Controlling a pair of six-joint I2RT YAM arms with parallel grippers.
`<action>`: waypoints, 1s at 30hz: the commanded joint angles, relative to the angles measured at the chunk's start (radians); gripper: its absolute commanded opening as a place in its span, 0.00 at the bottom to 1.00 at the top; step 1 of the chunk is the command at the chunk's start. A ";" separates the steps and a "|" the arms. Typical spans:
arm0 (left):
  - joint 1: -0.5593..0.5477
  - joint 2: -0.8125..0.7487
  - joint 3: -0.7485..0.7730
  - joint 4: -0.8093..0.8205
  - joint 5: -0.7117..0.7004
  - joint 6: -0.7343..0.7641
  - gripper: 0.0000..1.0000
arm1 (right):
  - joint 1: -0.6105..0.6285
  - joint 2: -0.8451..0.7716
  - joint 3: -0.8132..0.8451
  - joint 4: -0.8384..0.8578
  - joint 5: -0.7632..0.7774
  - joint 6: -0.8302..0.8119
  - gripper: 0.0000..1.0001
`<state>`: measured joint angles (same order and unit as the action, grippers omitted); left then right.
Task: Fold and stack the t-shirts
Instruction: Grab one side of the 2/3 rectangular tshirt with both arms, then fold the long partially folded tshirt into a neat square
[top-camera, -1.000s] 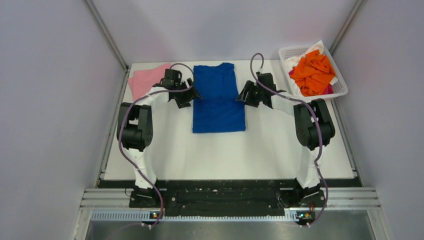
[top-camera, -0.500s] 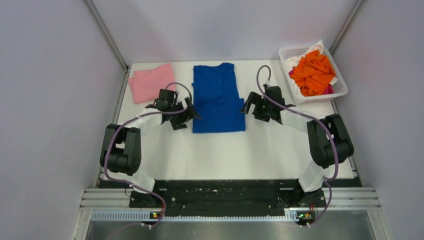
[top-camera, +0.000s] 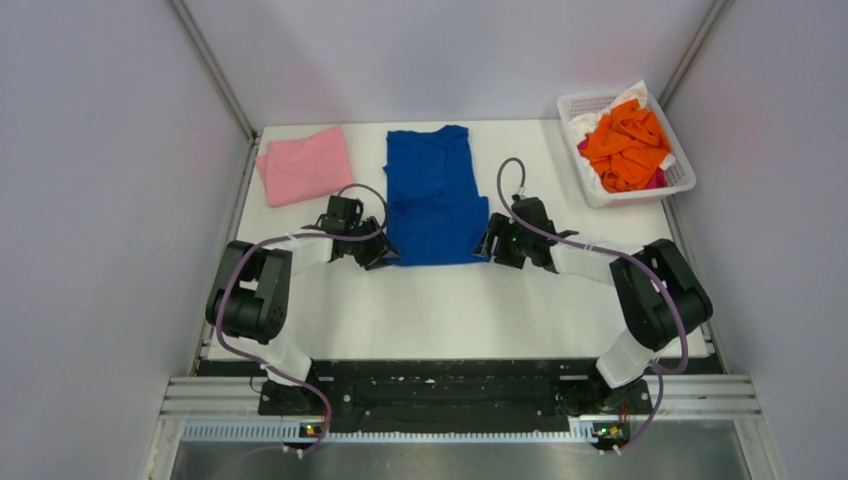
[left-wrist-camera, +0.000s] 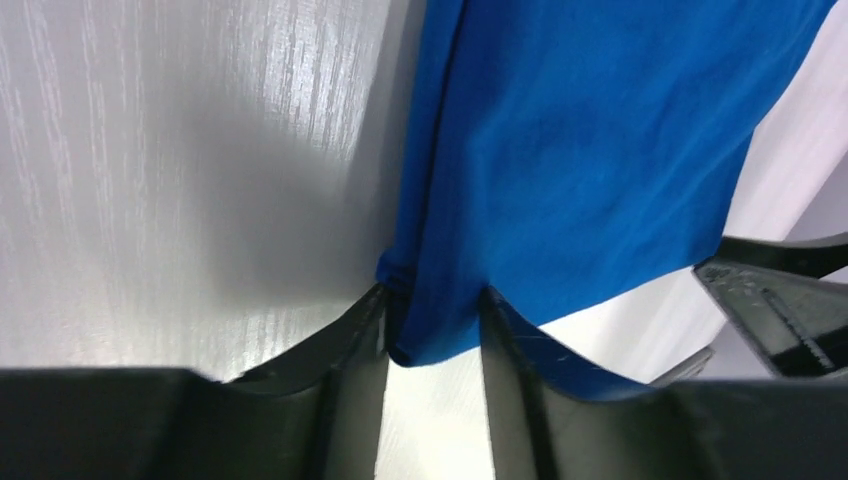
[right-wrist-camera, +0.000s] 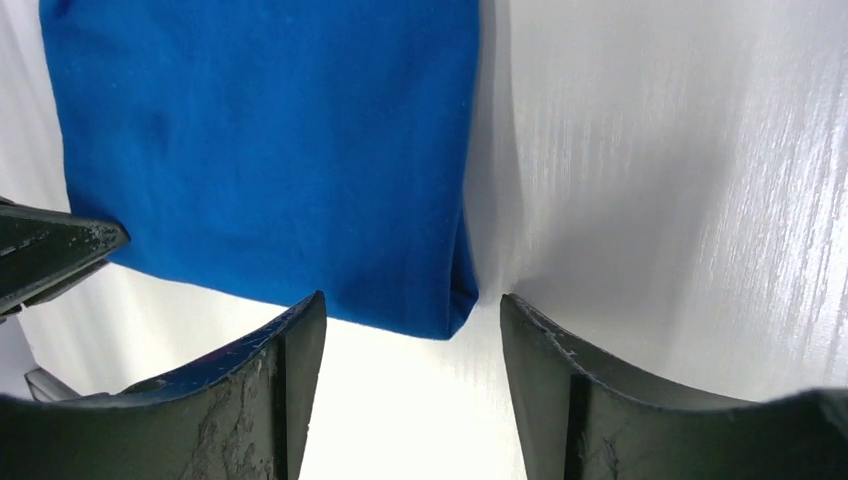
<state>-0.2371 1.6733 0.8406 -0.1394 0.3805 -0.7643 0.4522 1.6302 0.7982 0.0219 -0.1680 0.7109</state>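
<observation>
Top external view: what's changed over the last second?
Both arms pulled back toward their bases along the sides of the blue t-shirt. The left gripper now straddles its near left corner with narrowed fingers, grip unclear; the right gripper, open, straddles the near right corner. The blue t-shirt, pink t-shirt and basket stayed put.

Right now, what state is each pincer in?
Left pincer: closing on the blue t-shirt's near corner.
Right pincer: open, straddling the other near corner.
</observation>
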 joint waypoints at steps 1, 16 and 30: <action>-0.001 0.065 -0.010 0.043 -0.054 -0.017 0.38 | 0.018 0.006 -0.016 0.024 0.065 0.014 0.59; -0.001 0.024 -0.140 0.101 -0.103 -0.070 0.00 | 0.076 0.057 -0.075 0.038 0.129 0.034 0.03; -0.156 -0.900 -0.371 -0.228 -0.253 -0.079 0.00 | 0.118 -0.554 -0.210 -0.096 -0.062 0.014 0.00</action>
<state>-0.3729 1.0191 0.4622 -0.2081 0.2256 -0.8577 0.5728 1.2316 0.5896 -0.0578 -0.1326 0.7406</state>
